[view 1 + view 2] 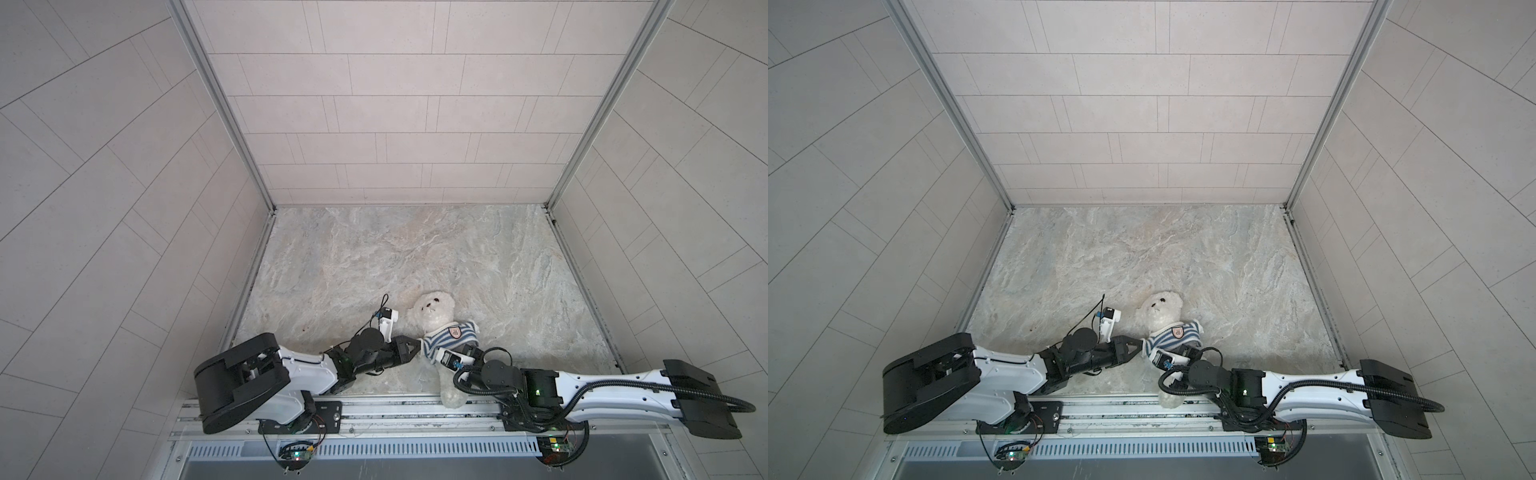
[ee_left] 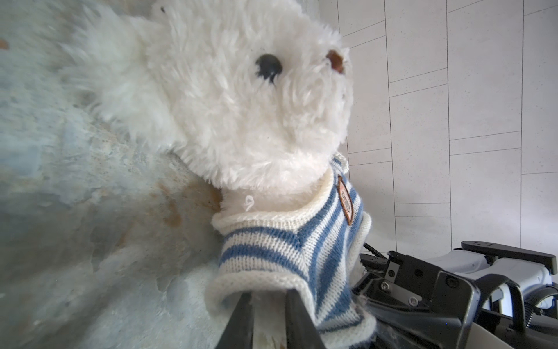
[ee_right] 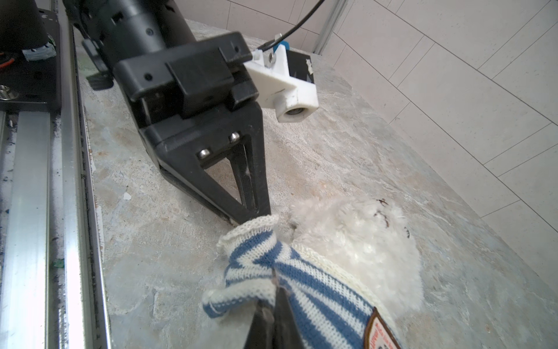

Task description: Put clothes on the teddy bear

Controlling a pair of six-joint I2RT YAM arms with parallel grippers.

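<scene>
The fluffy white teddy bear (image 1: 432,309) (image 1: 1160,309) lies on its back on the marble table, head away from the arms, in both top views. A blue-and-white striped shirt (image 1: 451,334) (image 2: 290,253) (image 3: 314,281) with a chest badge sits over its chest. My left gripper (image 1: 417,347) (image 2: 267,294) (image 3: 259,216) reaches into the sleeve cuff on the bear's side, its two fingers close together with white fur between them. My right gripper (image 3: 273,290) is shut on a fold of the shirt's hem. In the top views its tips are hidden under its wrist camera.
One bear leg (image 1: 451,390) stretches to the aluminium rail (image 1: 395,409) at the table's front edge. Tiled walls close in the marble table (image 1: 415,257) on three sides. The two grippers are close together beside the bear's body.
</scene>
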